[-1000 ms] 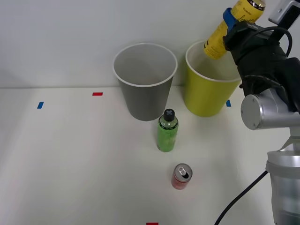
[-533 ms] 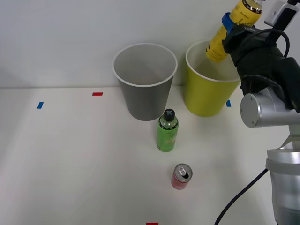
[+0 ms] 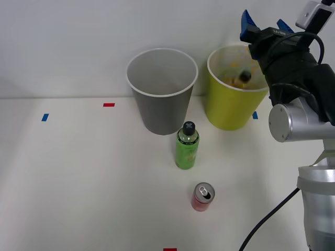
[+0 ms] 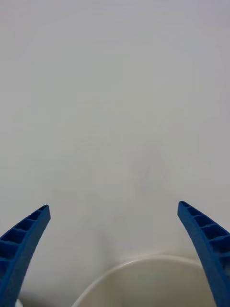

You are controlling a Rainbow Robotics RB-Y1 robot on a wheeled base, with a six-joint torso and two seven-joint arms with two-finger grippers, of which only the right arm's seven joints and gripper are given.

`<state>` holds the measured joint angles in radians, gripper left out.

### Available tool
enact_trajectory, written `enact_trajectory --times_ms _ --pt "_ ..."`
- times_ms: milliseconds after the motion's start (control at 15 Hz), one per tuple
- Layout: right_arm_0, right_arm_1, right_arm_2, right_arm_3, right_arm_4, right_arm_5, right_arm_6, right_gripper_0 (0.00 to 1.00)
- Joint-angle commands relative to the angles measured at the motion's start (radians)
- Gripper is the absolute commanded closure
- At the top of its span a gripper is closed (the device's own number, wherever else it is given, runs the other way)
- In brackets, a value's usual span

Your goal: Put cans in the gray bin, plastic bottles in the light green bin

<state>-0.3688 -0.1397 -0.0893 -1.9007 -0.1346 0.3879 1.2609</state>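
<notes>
Yellow bottle [image 3: 242, 77] just dropped into the light green bin [image 3: 230, 107]; right gripper [image 3: 263, 25] above it hangs spread, empty, since it's let go.

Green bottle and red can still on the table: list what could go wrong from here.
1. The green bottle stands right in front of the gray bin; a careless reach could tip it or nudge the bin.
2. The red can sits near the bottle, so the open right end effector might bump one when gripping the other.
</notes>
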Motion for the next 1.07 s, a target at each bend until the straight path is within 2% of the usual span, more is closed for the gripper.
enact_trajectory --times_ms 67,1067 --pt "0.001 0.0 0.0 0.0 -0.007 -0.001 -0.005 0.0" --pt "0.002 0.009 0.003 0.0 -0.028 -0.007 0.002 0.0"
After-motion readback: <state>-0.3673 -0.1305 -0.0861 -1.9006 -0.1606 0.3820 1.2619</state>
